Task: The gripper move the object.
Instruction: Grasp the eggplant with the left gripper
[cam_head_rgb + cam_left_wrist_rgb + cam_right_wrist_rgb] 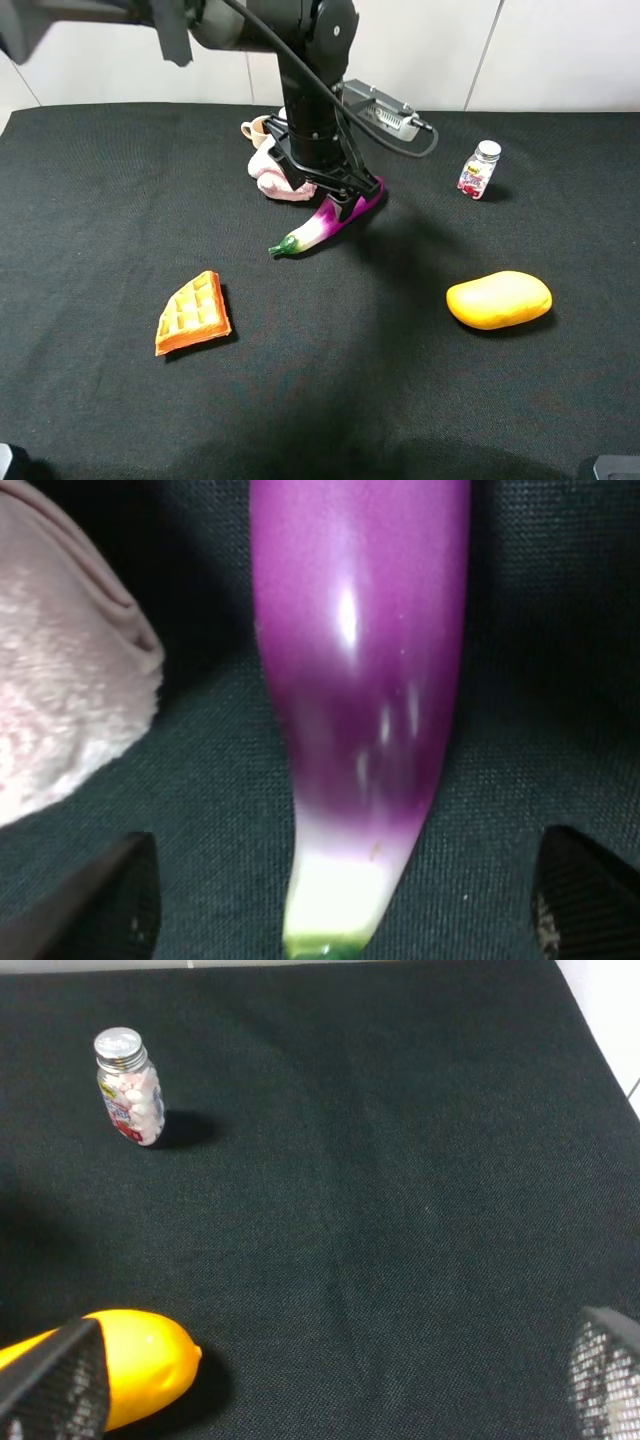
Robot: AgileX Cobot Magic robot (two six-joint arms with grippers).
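The toy eggplant (318, 226) is laid on the black tablecloth (90, 200), its green stem tip pointed toward the waffle wedge (193, 313) and its thick purple end covered by the left gripper (345, 195); that gripper's fingers (110, 905) are seen spread apart on either side of the eggplant, cloth showing in both gaps, so nothing is clamped; a pink plush item (280, 182) is found just beside it. The right gripper (325, 1385) is also spread wide above the cloth; the yellow mango (130, 1365) is seen near one finger and a small candy bottle (130, 1090) is stood upright farther off.
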